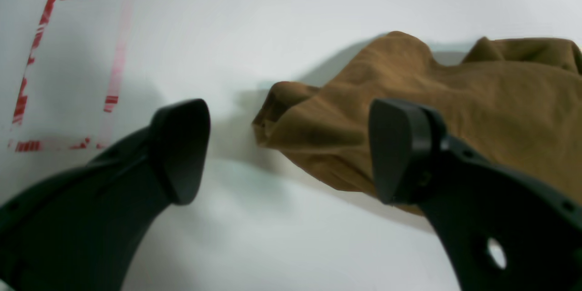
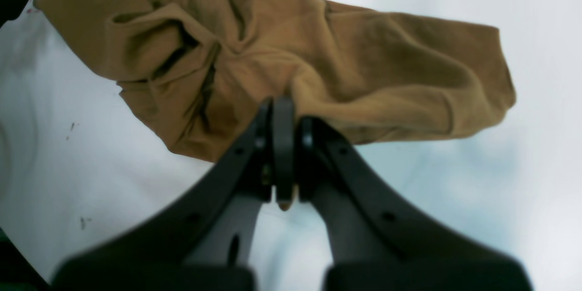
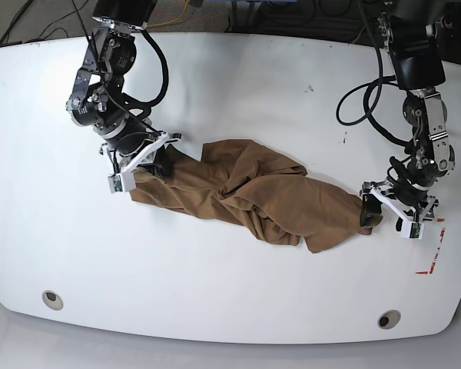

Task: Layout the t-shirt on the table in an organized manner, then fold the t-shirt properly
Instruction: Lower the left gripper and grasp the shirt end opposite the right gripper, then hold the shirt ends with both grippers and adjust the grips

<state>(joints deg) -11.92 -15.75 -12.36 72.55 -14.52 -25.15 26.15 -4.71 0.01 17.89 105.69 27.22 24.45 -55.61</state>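
Observation:
The tan-brown t-shirt (image 3: 246, 192) lies bunched and wrinkled in a long strip across the middle of the white table (image 3: 230, 92). My right gripper (image 3: 157, 157) is at the strip's left end in the base view. In the right wrist view its fingers (image 2: 282, 113) are shut, with a fold of the t-shirt (image 2: 363, 54) pinched between them. My left gripper (image 3: 378, 211) is at the strip's other end. It stands open (image 1: 291, 145), and the corner of the t-shirt (image 1: 454, 100) lies just ahead of it, between its two fingertips, with the right one over the cloth.
A red dashed rectangle mark (image 1: 27, 77) lies on the table just beyond the left gripper, near the table's edge (image 3: 434, 261). Two round grey holes (image 3: 52, 298) (image 3: 389, 318) sit near the front edge. Cables hang behind the arms at the back.

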